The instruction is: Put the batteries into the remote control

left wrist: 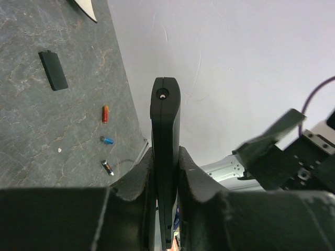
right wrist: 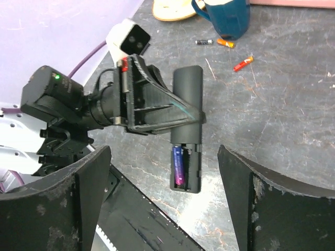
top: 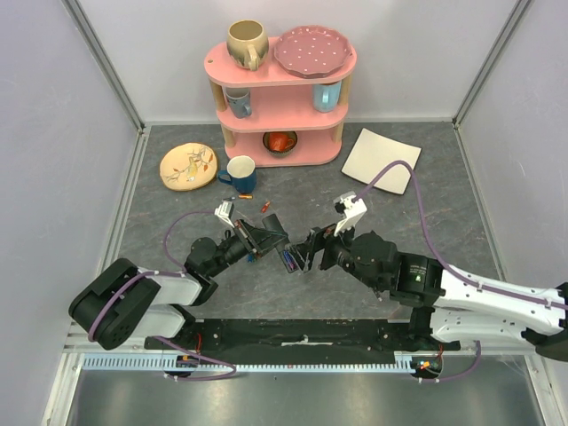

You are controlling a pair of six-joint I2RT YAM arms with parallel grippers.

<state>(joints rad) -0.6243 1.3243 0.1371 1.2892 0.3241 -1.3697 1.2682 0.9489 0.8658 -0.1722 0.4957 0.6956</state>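
Note:
My left gripper [top: 257, 238] is shut on the black remote control [top: 286, 253] and holds it above the table. In the left wrist view the remote [left wrist: 165, 120] stands edge-on between the fingers. In the right wrist view its open compartment holds one blue-purple battery [right wrist: 179, 166], with the slot beside it bare. My right gripper [right wrist: 165, 198] is open and empty, its jaws wide on either side of the remote's lower end. Loose batteries lie on the table: orange-red [left wrist: 105, 113], blue [left wrist: 107, 140] and silvery [left wrist: 108, 167]. The back cover [left wrist: 53, 70] lies flat nearby.
A blue mug [top: 241, 173] and a yellow plate [top: 188, 165] stand behind the loose batteries. A pink shelf [top: 282, 98] with cups and a plate is at the back. A white square plate [top: 382, 160] lies back right.

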